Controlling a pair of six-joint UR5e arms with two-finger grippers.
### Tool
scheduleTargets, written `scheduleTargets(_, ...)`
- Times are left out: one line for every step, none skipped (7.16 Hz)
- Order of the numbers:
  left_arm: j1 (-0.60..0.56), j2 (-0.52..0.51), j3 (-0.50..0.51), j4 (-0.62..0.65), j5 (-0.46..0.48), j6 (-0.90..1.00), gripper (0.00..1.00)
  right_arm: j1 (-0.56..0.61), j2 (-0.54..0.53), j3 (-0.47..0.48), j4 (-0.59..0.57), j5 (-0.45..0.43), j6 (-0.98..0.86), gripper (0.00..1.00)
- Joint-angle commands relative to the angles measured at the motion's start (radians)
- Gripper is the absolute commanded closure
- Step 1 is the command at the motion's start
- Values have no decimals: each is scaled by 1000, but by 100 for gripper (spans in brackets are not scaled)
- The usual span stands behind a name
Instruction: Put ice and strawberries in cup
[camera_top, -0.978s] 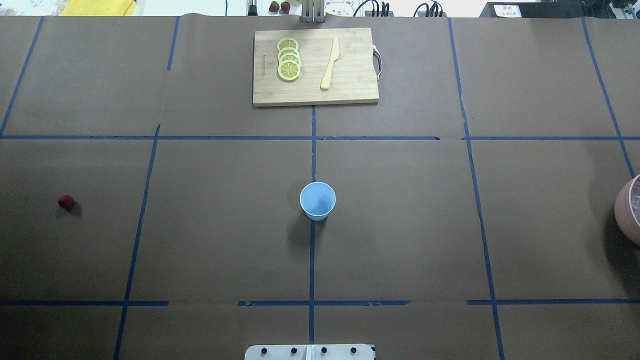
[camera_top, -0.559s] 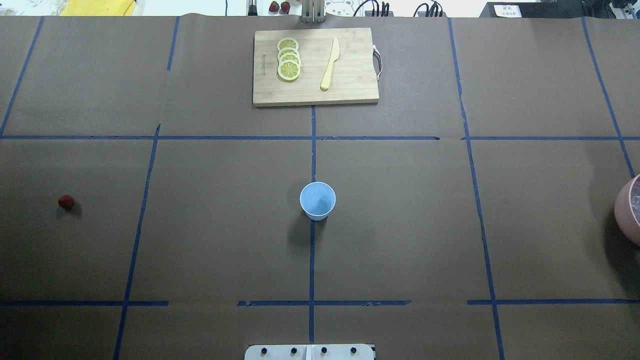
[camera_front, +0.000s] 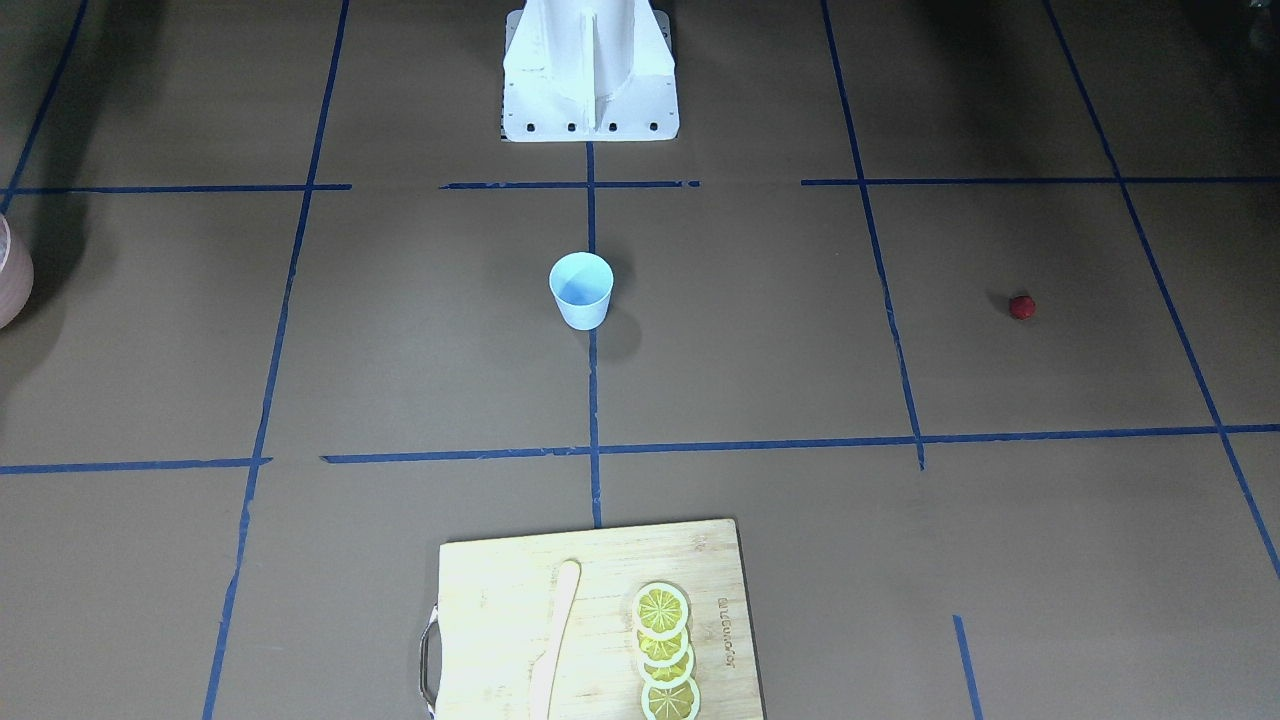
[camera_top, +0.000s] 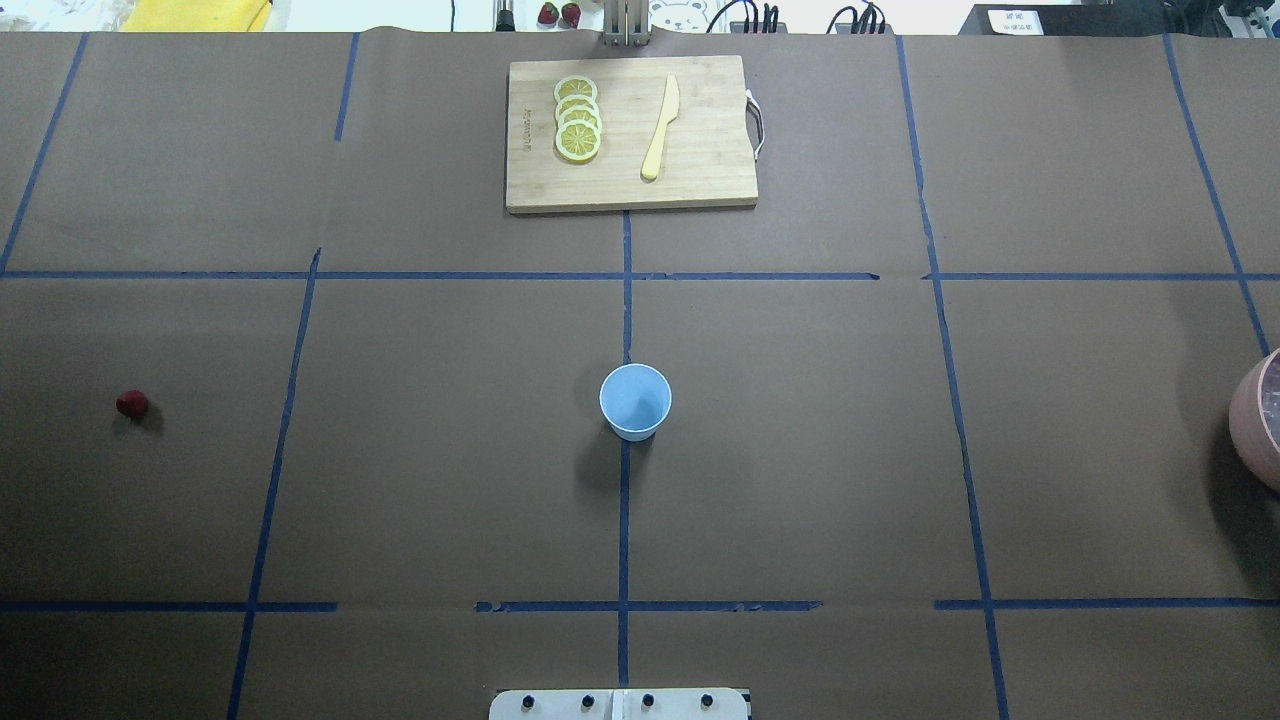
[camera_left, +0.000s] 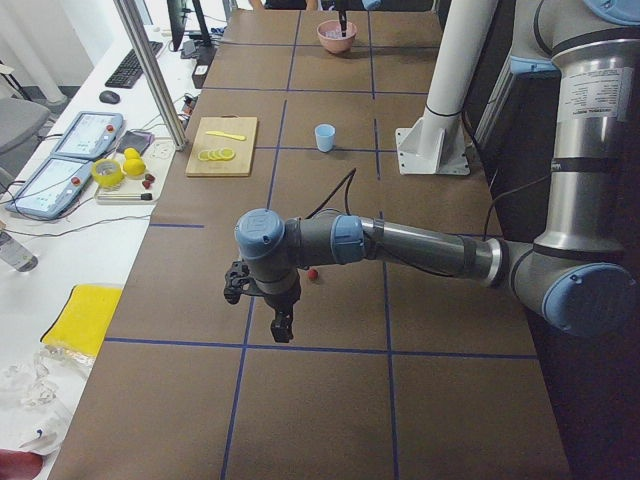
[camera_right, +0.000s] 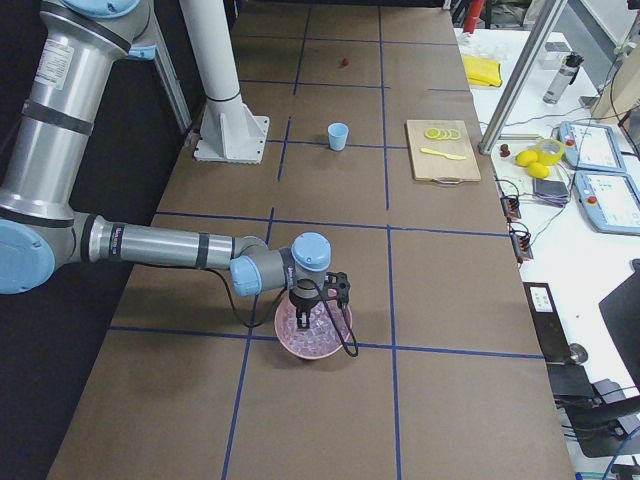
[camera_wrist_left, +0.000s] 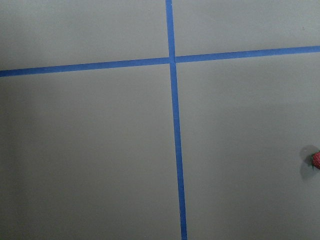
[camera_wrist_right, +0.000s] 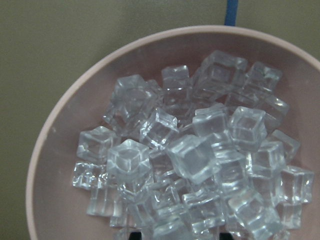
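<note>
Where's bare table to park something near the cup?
Bare on both sides of the cup: toward the strawberry and toward the pink bowl. Also between cup and cutting board. Crowded: the board, with lemon slices and knife; the bowl, full of ice.

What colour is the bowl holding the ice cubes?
Pale pink; the round bowl shows best in the right wrist-mounted view.

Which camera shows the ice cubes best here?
The right wrist-mounted view: the small clear ice cubes fill the frame, heaped in the round pink bowl. Exterior right shows them tiny in that bowl. Overhead, front-facing and exterior left show the bowl, too cut off or distant to show the ice well. Left wrist shows neither.
</note>
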Motion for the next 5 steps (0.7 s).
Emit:
scheduleTargets(0,0,0,1,0,-2,0,0,0,1,0,-1,-2,50)
scheduleTargets(0,-2,-2,1,0,-5,0,0,-2,20,-1,-1,0,64)
scheduleTargets(0,-5,0,1,0,-5,0,2,-2,21,-2,-1,0,73)
scheduleTargets(0,-5,-8,3,0,-5,0,2,-3,22,-2,1,-2,82)
scheduleTargets(0,-3,-8,3,-20,-6,0,3,-5,27,-2,1,-2,91)
